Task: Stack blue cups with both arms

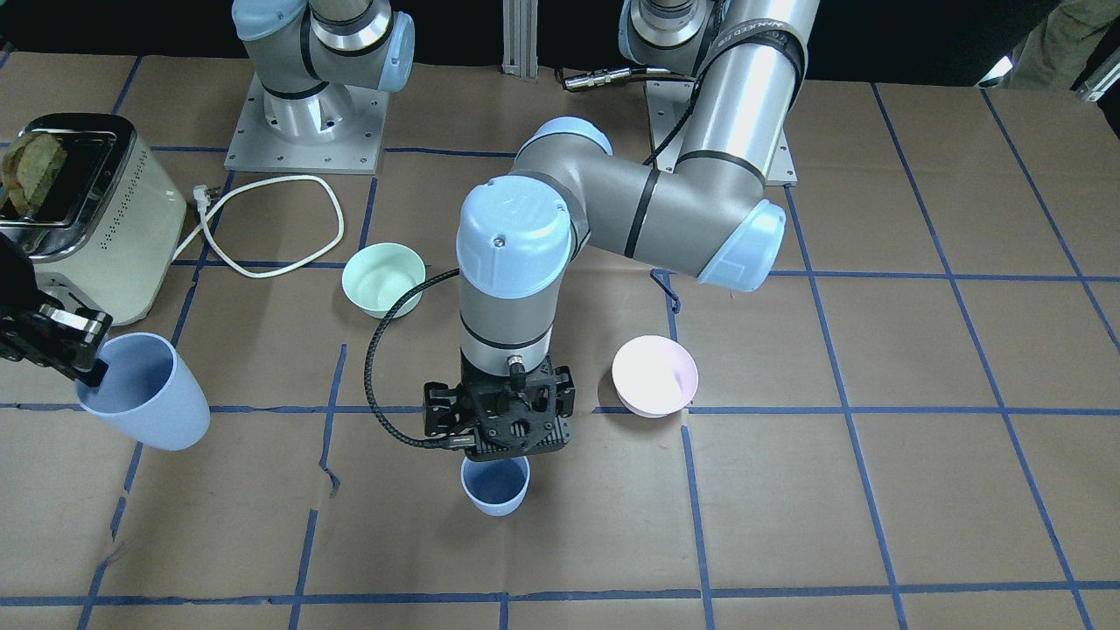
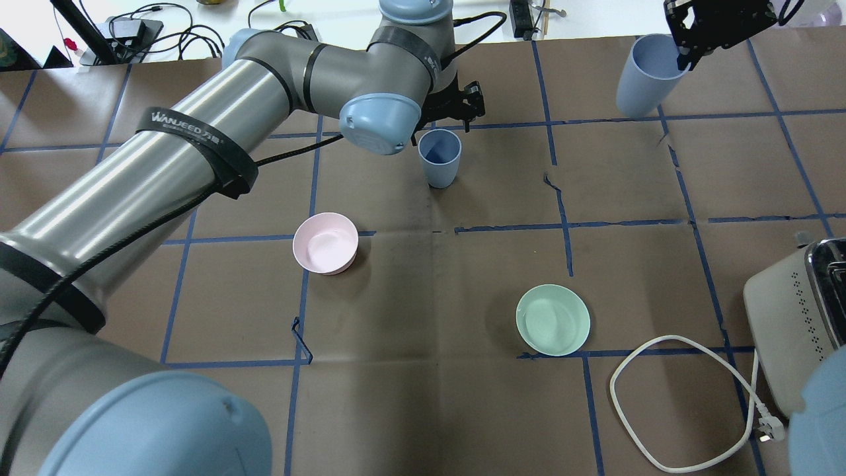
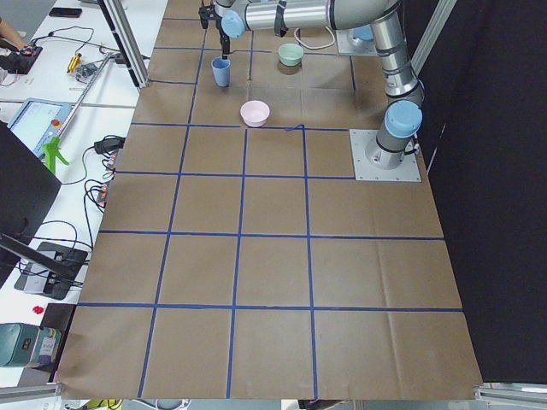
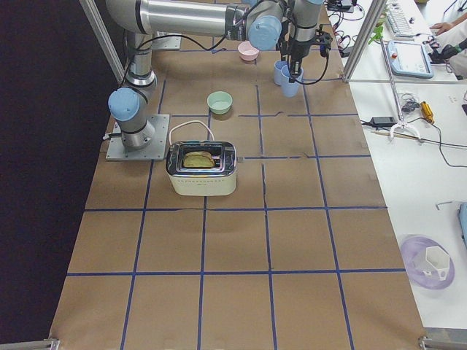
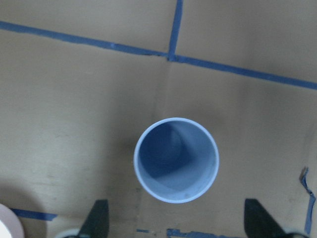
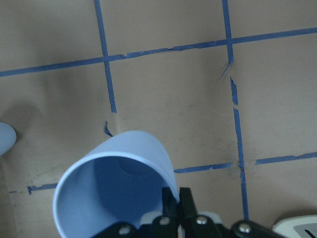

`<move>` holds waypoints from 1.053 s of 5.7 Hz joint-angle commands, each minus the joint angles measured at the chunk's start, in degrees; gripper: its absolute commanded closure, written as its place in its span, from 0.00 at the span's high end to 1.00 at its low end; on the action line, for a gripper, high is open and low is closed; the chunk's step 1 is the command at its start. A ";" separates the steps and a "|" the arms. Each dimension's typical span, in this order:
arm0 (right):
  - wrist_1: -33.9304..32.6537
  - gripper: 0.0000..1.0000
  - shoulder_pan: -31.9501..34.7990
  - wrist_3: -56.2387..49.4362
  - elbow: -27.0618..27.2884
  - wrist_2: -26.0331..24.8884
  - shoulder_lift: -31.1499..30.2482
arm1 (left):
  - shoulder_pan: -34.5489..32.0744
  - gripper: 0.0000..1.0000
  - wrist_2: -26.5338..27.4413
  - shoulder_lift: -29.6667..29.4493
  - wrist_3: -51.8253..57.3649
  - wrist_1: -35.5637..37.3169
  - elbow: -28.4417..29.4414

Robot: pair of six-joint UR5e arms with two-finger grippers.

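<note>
View from the right end of the table (image 4: 233, 248): my right arm (image 4: 182, 14) runs along the far end, and my right fingers (image 4: 294, 67) hang down to the nearer blue cup (image 4: 291, 87). Looks like they're at its rim, but it's tiny here, so can't swear. The other blue cup (image 4: 279, 71) sits just behind, overlapping it. Pink bowl (image 4: 248, 51) is beyond, mint green bowl (image 4: 219, 101) is closer. The toaster (image 4: 201, 179) has toast (image 4: 195, 158) in it and a white cord (image 4: 191, 124) looped behind.
</note>
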 commanded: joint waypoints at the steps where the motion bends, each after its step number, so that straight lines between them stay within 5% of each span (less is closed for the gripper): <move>1: -0.87 0.10 5.70 9.37 -4.78 1.46 4.31 | 5.17 0.95 -0.01 9.59 10.34 -15.41 -0.17; 3: -3.49 0.09 16.15 24.13 -9.18 0.06 10.20 | 11.51 0.95 -0.19 18.92 21.53 -25.31 -0.87; 6: -5.44 0.09 24.46 30.70 -9.64 -0.65 13.47 | 14.50 0.96 0.52 25.79 25.34 -26.92 -6.90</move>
